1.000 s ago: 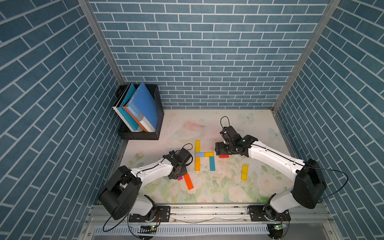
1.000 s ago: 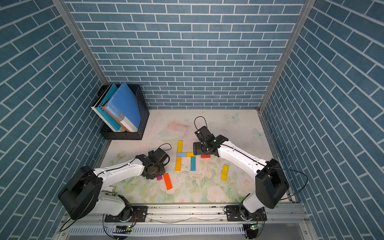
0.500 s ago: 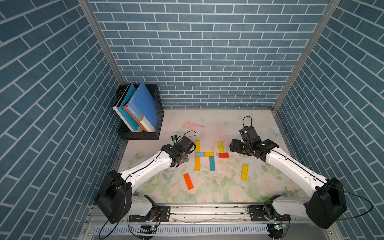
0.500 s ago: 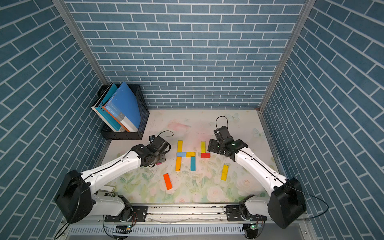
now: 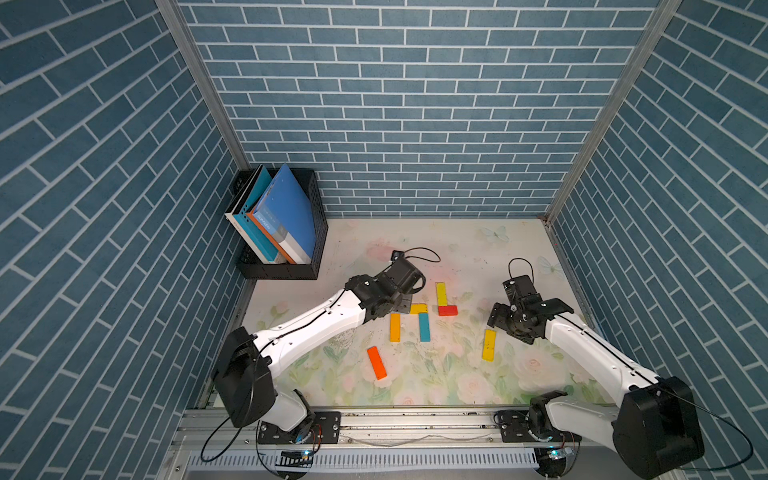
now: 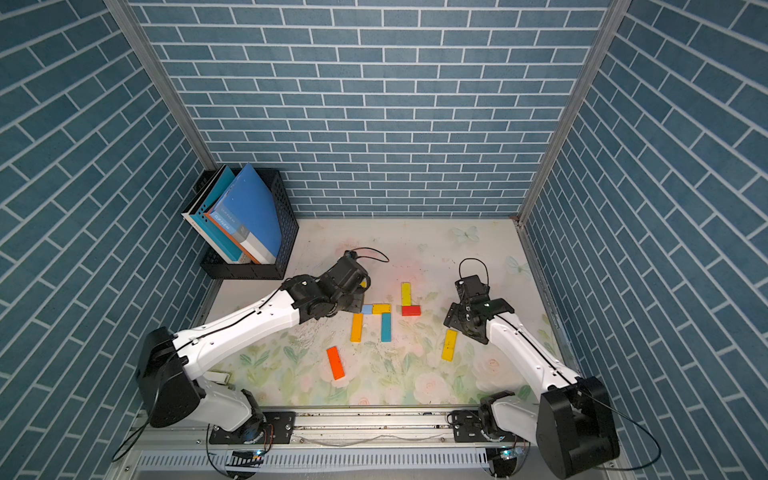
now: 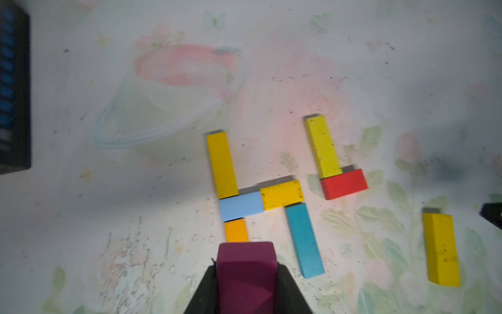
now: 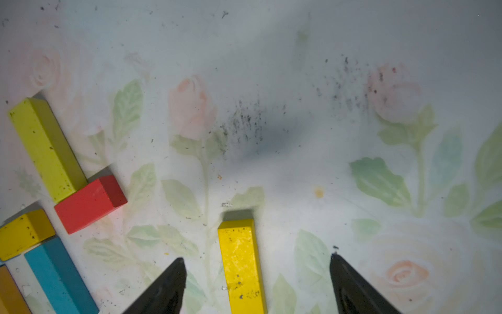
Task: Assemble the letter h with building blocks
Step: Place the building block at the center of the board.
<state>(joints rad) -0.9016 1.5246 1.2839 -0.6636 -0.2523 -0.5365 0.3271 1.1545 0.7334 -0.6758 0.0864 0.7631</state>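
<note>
Holding magenta block (image 7: 245,258) clamped in left gripper (image 7: 245,274); part-built h (image 7: 241,208) lies just ahead of its tips; likely carried as next piece; right gripper (image 8: 256,262) jaws apart, straddling loose yellow block (image 8: 241,269) w/o contact, prob. lined up for pickup.

In both top views, a black perforated file rack (image 5: 282,272) (image 6: 245,272) stands in a rear corner of the floral-printed bench (image 5: 457,245). Several blue books (image 5: 289,208) lean tilted inside it, with white and orange edges showing among them. Blue brick-pattern walls (image 5: 395,104) rise behind and beside the rack, meeting at a metal corner post (image 5: 203,79) just behind it. A pale printed butterfly (image 5: 494,233) lies well apart from the rack, near the same back wall. Across the bench from the rack, a metal rail (image 5: 415,424) runs along the front edge. Dark specks dot the bench cover.
</note>
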